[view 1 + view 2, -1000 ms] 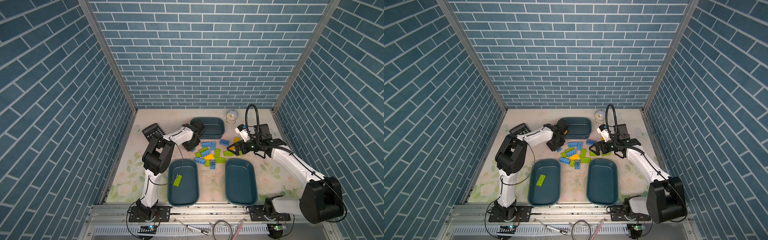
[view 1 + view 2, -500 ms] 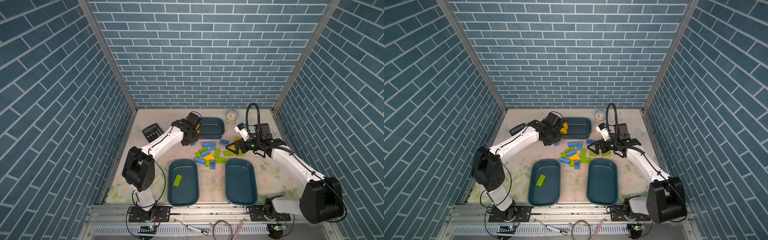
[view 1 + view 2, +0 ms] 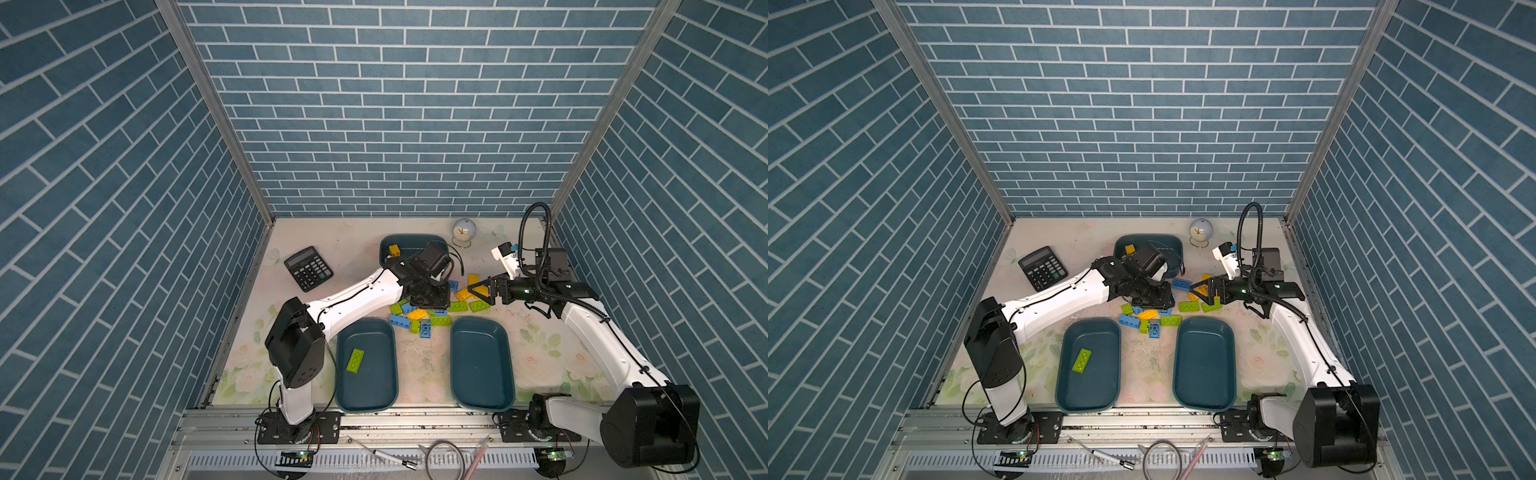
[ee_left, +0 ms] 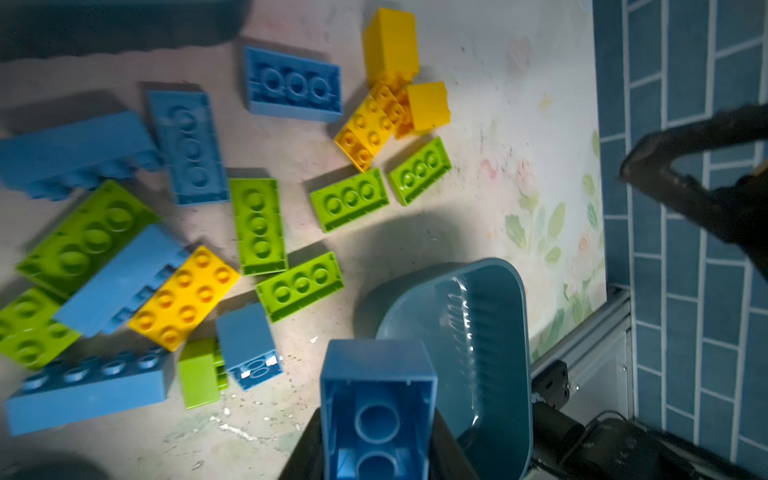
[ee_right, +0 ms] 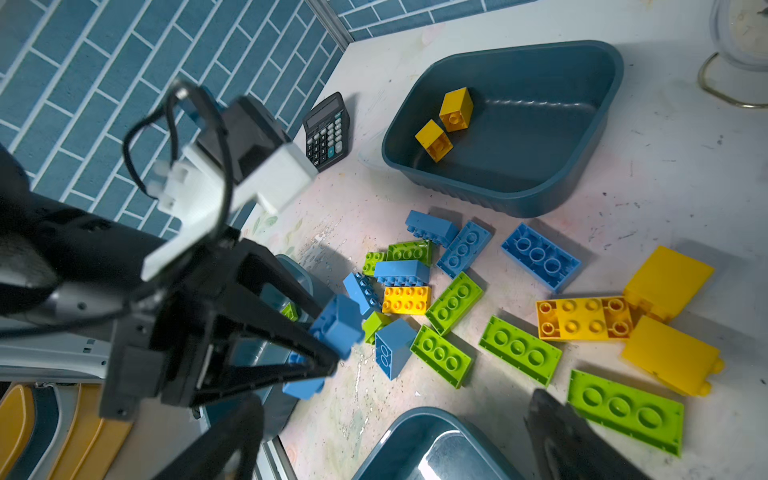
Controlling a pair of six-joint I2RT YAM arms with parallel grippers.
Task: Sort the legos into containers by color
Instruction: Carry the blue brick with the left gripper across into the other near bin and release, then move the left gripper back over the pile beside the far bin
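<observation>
Blue plastic, a small studded brick (image 4: 376, 390), sits pinched in the narrowed jaws of the left gripper (image 5: 332, 338), above the loose pile of lime, blue and yellow legos (image 3: 417, 315) on the floral tabletop (image 3: 419, 365). The right gripper (image 3: 478, 294) hangs wide open over the pile's yellow bricks (image 5: 582, 318). Three dark teal plastic tubs (image 3: 482, 365) ring the pile: the far one (image 5: 540, 158) holds two small yellow bricks (image 5: 455, 109), the near left one (image 3: 368, 392) a lime brick (image 3: 355, 360).
</observation>
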